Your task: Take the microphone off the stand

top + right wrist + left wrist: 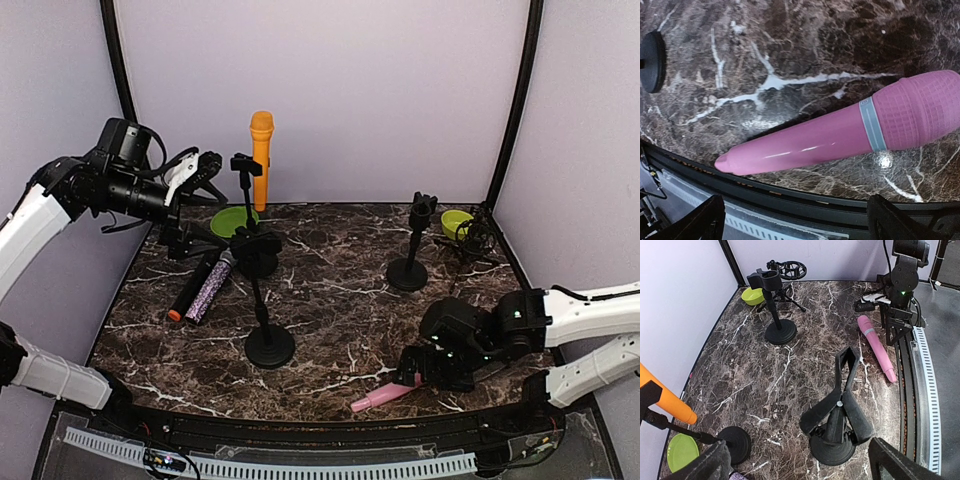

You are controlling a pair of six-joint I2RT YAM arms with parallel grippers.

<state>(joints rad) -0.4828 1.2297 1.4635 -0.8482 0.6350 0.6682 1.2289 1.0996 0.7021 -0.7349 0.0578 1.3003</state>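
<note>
- Right of the front stand (pixel 268 340), the pink microphone (pixel 385 397) lies flat at the marble table's (pixel 340 290) near edge.
- Right gripper (pixel 418 372) hangs just over it, jaws wide, gripping nothing.
- Left gripper (pixel 205 170), raised behind and left of that stand, is spread wide, empty.

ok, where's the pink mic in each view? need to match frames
Top external: pink microphone lies at the table's near edge, right of centre.
Left wrist: pink microphone lies at right, along the table edge.
Right wrist: pink microphone fills the middle, slanted.
Shared landmark: the black edge rail beside it.
</note>
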